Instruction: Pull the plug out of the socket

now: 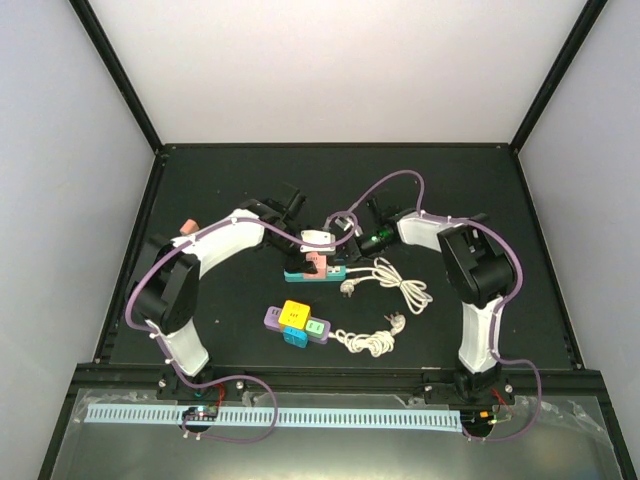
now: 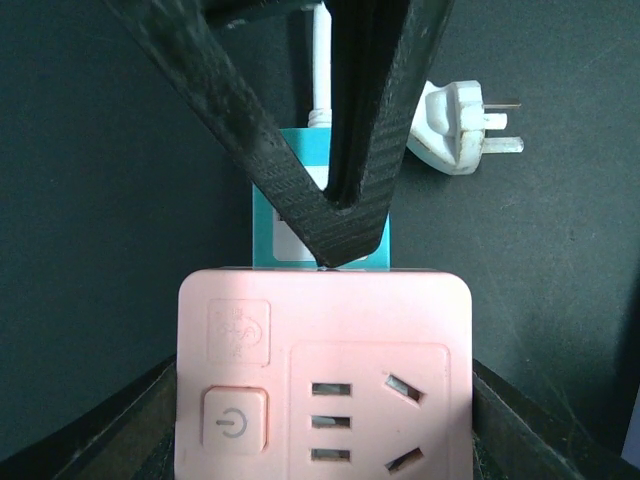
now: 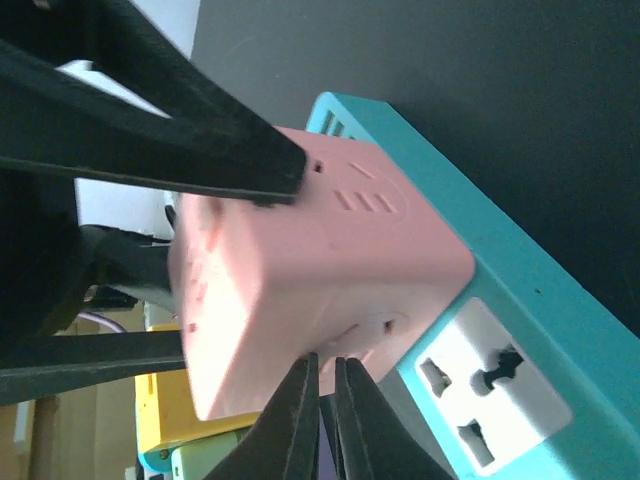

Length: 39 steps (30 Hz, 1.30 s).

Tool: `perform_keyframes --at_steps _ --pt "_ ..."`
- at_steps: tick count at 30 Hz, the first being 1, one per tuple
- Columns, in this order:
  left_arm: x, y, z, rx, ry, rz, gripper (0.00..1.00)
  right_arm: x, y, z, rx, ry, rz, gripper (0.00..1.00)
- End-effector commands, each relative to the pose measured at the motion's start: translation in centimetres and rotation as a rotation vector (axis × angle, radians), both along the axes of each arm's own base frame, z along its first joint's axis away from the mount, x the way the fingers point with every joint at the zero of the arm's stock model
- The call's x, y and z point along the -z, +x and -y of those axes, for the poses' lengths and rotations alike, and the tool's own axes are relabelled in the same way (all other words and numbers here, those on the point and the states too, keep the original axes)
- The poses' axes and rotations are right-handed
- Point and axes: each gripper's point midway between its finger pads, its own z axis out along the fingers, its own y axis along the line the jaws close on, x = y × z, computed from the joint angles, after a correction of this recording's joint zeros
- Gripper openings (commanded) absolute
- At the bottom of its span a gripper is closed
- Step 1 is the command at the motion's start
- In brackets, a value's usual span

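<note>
The plug is a pink cube adapter (image 2: 325,370) with a power button, sitting on the teal socket strip (image 2: 290,245) at the table's middle (image 1: 318,263). My left gripper (image 2: 325,435) is shut on the pink cube, one of its fingers (image 2: 105,430) against each side. The right gripper (image 3: 326,372) is shut with nothing in it. Its joined tips touch the cube's lower edge where that meets the teal strip (image 3: 520,300). In the left wrist view those black fingers (image 2: 345,215) come down on the strip just behind the cube.
A loose white plug (image 2: 455,120) with its coiled cable (image 1: 400,282) lies right of the strip. A purple strip carrying yellow and blue cubes (image 1: 298,322) sits nearer the arms, with a second white cable coil (image 1: 366,342) beside it.
</note>
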Motion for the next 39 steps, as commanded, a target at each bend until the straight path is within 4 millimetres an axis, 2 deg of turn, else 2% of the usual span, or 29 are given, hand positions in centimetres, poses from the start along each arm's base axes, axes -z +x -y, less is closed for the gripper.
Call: perform_keyframes --at_steps 1,10,17,23,30,39 --pt "-2.0 0.4 0.8 0.015 -0.052 0.06 0.42 1.5 -0.2 -0.6 0.007 -0.025 -0.074 0.09" --pt "-2.2 0.5 0.9 0.015 -0.061 0.064 0.41 4.6 -0.3 -0.7 0.018 -0.095 -0.099 0.09" --pt "-3.9 0.3 1.6 0.02 -0.108 0.056 0.4 7.4 -0.3 0.2 0.036 -0.194 -0.128 0.09" --pt "-5.9 -0.2 2.4 0.029 -0.173 0.045 0.39 8.6 -0.6 0.5 0.039 -0.223 -0.16 0.09" --pt "-6.2 -0.4 2.1 0.056 -0.178 0.111 0.38 9.7 -0.6 0.9 0.042 -0.262 -0.165 0.09" --pt "-9.0 -0.6 2.2 0.047 -0.24 0.169 0.36 10.8 -0.2 1.5 0.058 -0.314 -0.162 0.09"
